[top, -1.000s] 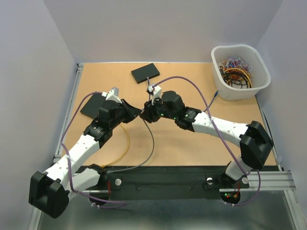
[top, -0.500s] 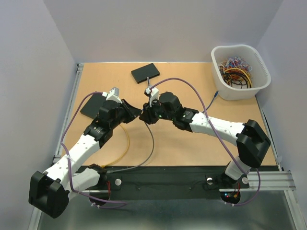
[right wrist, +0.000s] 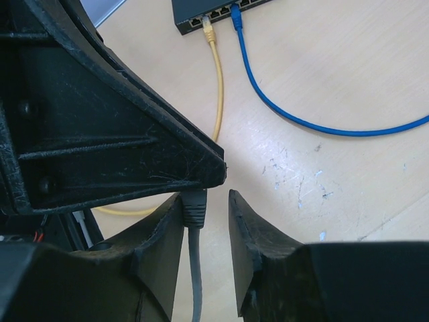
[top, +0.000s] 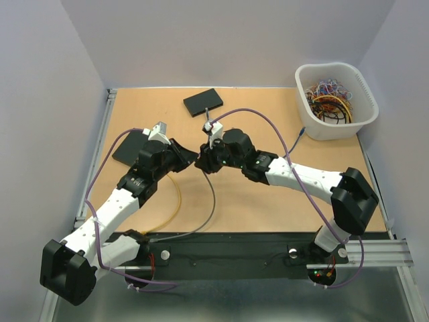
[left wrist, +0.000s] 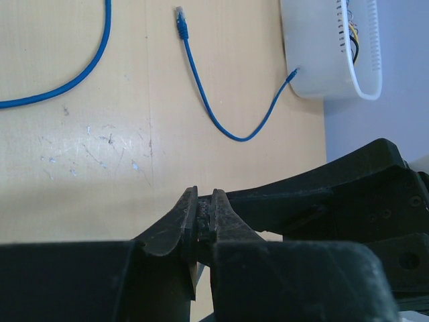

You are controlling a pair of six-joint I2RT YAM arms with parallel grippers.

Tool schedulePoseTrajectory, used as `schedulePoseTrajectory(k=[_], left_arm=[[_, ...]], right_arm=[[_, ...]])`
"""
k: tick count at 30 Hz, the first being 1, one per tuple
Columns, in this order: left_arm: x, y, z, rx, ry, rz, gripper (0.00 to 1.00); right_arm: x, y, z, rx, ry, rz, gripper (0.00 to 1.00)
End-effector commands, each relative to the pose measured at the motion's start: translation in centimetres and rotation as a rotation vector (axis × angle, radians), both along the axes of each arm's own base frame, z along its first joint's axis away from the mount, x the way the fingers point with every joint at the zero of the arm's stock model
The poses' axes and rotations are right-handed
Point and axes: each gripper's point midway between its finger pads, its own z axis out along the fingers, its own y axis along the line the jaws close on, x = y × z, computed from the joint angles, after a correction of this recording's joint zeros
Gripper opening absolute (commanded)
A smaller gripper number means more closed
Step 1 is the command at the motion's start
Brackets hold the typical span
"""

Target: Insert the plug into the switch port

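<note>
Listing items at table centre, where both pincers meet tip to tip.

- Item 1, left gripper (left wrist: 201,201): clenched. We take it to be pinching the head of the plug (right wrist: 194,204). Only the grey boot shows, poking out under its tip.
- Item 2, right gripper (right wrist: 204,196): jaws apart, straddling the grey cable (right wrist: 195,275) just behind the boot. Cable leans on one finger w/ a gap to the other, so no grip.
- Item 3, switch (right wrist: 191,10): lies left of both pincers. Yellow cable (right wrist: 218,87) and blue cable (right wrist: 281,111) are seated in ports with empty ones between.
- Item 4, key relation: plug's long axis runs approx. along the R fingers, head pointing left toward the port face. L arm is nearer the switch. We judge the push goes leftward along that axis.
</note>
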Motion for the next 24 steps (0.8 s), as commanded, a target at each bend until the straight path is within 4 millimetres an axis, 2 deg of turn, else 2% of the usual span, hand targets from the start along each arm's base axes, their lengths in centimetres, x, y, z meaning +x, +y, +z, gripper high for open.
schedulePoseTrajectory(k=[1,9,14,20,21,24], left_arm=[[0.5,-0.5,2.7,-0.038,-0.074,-0.009,0.0],[0.5,-0.5,2.5,-0.036,-0.071,-0.009,0.0],[0.4,-0.6,2.7,-0.043,-0.076,-0.014,0.0],[0.3,-0.6,2.9,-0.046,-0.081,-0.017,0.0],[0.3,-0.6,2.9,-0.047,-0.084,-0.016,0.0],[0.3,-0.6,2.9,-0.048,-0.091,-0.019,0.0]], right_arm=[[0.0,0.4,4.8,0.092,-0.067,-0.003,0.38],[-0.3,0.5,5.2,0.112,-0.059,0.007,0.37],[-0.3,0.5,4.8,0.108,-0.05,0.004,0.35],[-0.3,0.6,4.2,0.102,-0.039,0.007,0.19],[-0.3,0.6,4.3,0.102,-0.04,0.007,0.13],[-0.4,0.5,4.2,0.101,-0.04,0.006,0.04]])
